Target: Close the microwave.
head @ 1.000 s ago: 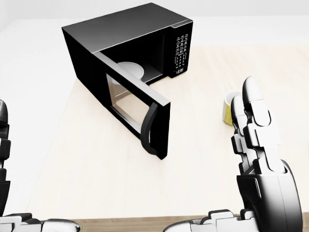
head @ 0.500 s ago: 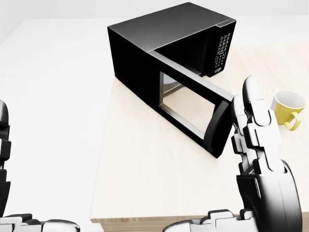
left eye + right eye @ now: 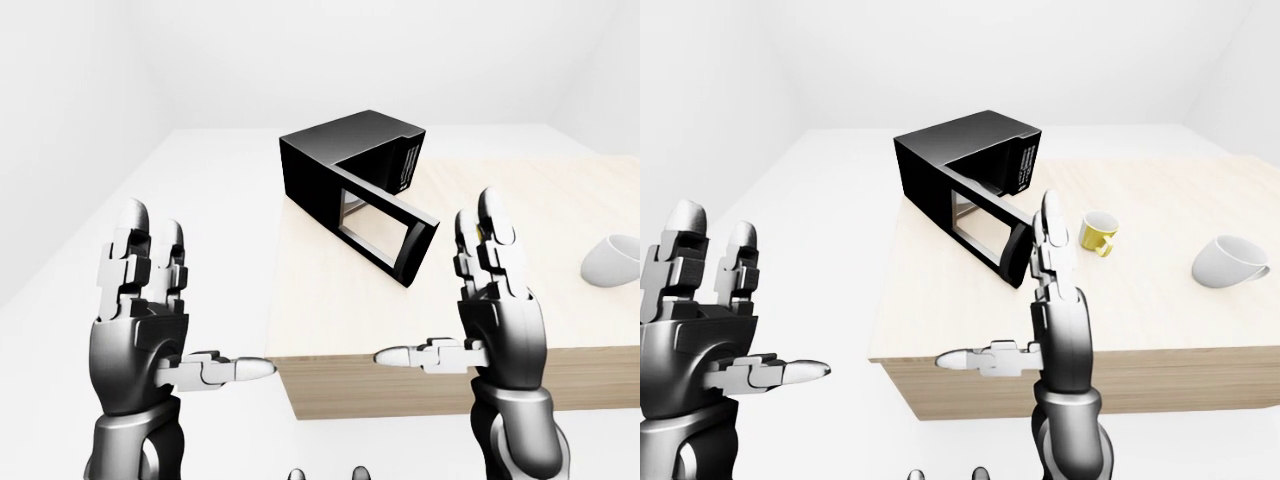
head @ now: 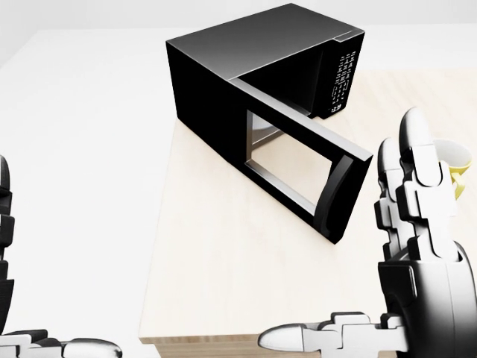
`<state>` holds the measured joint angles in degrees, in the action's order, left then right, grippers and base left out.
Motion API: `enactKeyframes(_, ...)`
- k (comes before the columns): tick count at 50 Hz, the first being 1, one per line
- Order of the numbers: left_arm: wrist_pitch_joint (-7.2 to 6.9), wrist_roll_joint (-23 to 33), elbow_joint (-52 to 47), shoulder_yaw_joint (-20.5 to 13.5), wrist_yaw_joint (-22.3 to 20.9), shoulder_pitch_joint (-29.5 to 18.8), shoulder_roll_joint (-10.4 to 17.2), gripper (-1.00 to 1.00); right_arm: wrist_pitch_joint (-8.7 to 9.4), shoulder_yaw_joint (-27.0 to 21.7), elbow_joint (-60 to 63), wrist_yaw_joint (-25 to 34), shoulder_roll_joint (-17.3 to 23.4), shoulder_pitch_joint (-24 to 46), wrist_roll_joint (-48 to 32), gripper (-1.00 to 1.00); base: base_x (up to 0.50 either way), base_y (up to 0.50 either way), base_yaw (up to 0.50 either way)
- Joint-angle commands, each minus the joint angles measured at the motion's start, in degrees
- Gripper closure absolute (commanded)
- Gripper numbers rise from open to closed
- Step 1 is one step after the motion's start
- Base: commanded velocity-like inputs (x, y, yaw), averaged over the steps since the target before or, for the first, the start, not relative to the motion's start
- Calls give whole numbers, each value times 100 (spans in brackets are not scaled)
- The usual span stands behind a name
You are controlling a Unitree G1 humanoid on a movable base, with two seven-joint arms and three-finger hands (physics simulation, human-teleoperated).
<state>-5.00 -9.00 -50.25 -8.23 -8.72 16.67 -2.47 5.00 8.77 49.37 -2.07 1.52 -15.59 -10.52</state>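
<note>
Pale wooden bench [image 3: 520, 290], boxy glossy-black microwave [image 4: 253, 60] set at its left edge — glass-paned door [image 4: 298, 168] swung open, left hand [image 3: 140, 310] and right hand [image 3: 495, 300] raised, fingers spread wide.

One microwave [image 4: 268, 97] stands at the desk's [image 4: 216, 276] far left corner, its single door [image 4: 298, 168] swung open. Two cups sit toward the right edge: one yellow mug [image 3: 1098, 232] and one white cup [image 3: 1230, 262]. Two robot hands appear, one left robot hand [image 3: 135, 330] and one right robot hand [image 3: 500, 320].
</note>
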Motion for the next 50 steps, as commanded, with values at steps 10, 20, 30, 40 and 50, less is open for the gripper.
enactKeyframes(10, 0, -324, -147, -144, 7, -85, -6, -100, 0, 61, 105, 52, 25, -1, 184, -100, 33, 2, 0)
enactKeyframes(20, 0, -330, -200, -154, 9, -84, -4, -100, 0, 77, 150, 42, 34, 5, 176, -100, 50, 3, 0)
enactKeyframes(30, 0, -254, -179, -124, 12, -71, -12, -100, 0, 70, 83, 16, 42, -2, 135, -100, 50, 3, 0)
enactKeyframes(40, 0, -274, -123, -116, 10, -65, -17, -100, 0, 88, 63, -16, 39, -41, 99, -100, 5, 0, 0)
enactKeyframes(50, 0, -250, -48, -89, 33, -93, -4, -100, 0, 150, 75, 8, 64, -45, 79, -100, 0, 0, 0)
